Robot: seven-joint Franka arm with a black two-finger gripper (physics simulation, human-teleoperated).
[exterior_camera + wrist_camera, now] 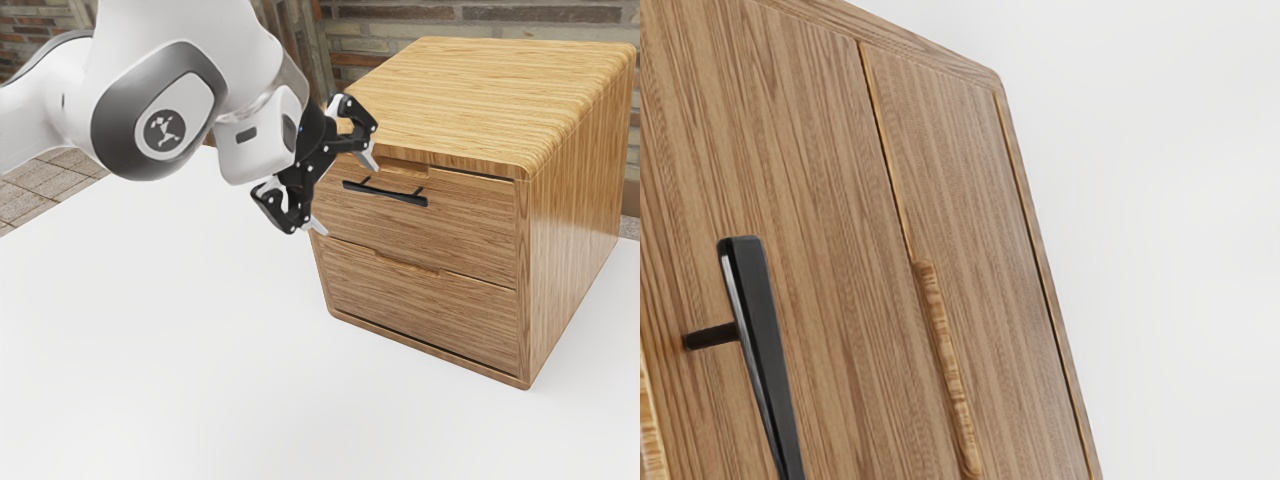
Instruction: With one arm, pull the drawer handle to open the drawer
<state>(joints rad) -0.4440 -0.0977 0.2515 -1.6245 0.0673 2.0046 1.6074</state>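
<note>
Gripper (344, 193) spread wide, near handle (385, 191) | handle horizontal across top drawer (470, 215)

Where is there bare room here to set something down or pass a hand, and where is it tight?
Free: the white table in front of the cabinet and toward the exterior view's left; also the cabinet's flat top. Crowded: the front of the upper drawer, where the gripper, fingers open, sits at one end of the black handle.

Looks like a bare rendered room: brown brick wall (450, 15) behind, grey stone-tiled floor (45, 180), and a smooth white tabletop (150, 380) bearing a light-oak two-drawer cabinet (570, 200).
</note>
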